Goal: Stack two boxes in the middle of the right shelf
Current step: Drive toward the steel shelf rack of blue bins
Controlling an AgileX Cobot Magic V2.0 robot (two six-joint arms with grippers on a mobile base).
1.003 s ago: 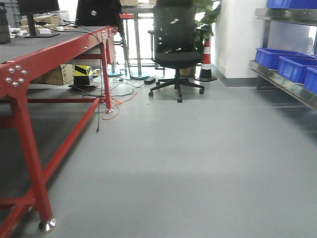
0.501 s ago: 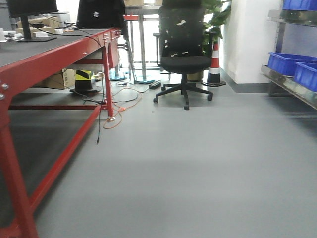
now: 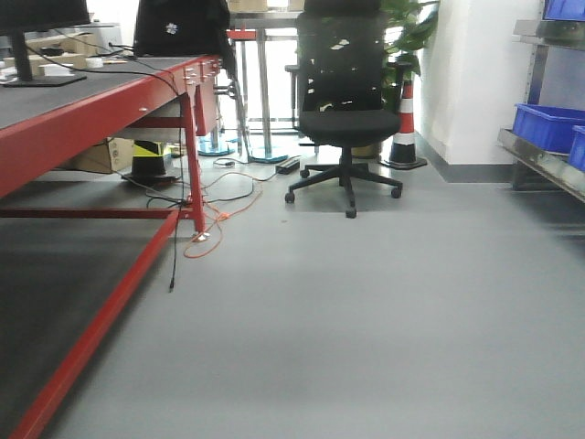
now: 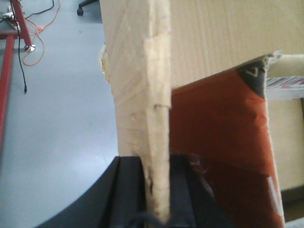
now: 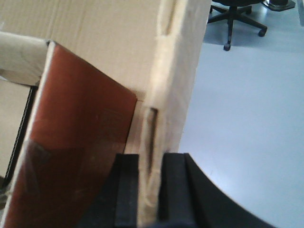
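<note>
My left gripper (image 4: 157,190) is shut on the upright wall of a brown cardboard box (image 4: 142,85); a red-brown panel (image 4: 218,142) lies inside it. My right gripper (image 5: 151,190) is shut on the opposite wall of the box (image 5: 175,76), the same red-brown panel (image 5: 76,156) showing inside. The box hangs above the grey floor. The steel shelf (image 3: 548,165) shows at the right edge of the front view, holding blue bins (image 3: 547,124). Neither gripper nor the box shows in the front view. A second box is out of view.
A red-framed table (image 3: 101,110) with a dark top runs along the left. A black office chair (image 3: 344,110) stands ahead, a striped cone (image 3: 405,128) beside it. Orange and black cables (image 3: 215,215) trail on the floor by the table leg.
The front view has moved forward and turned left: the table leg has slid out at the left, the chair is closer, and the shelf with blue bins has slid toward the right edge.
</note>
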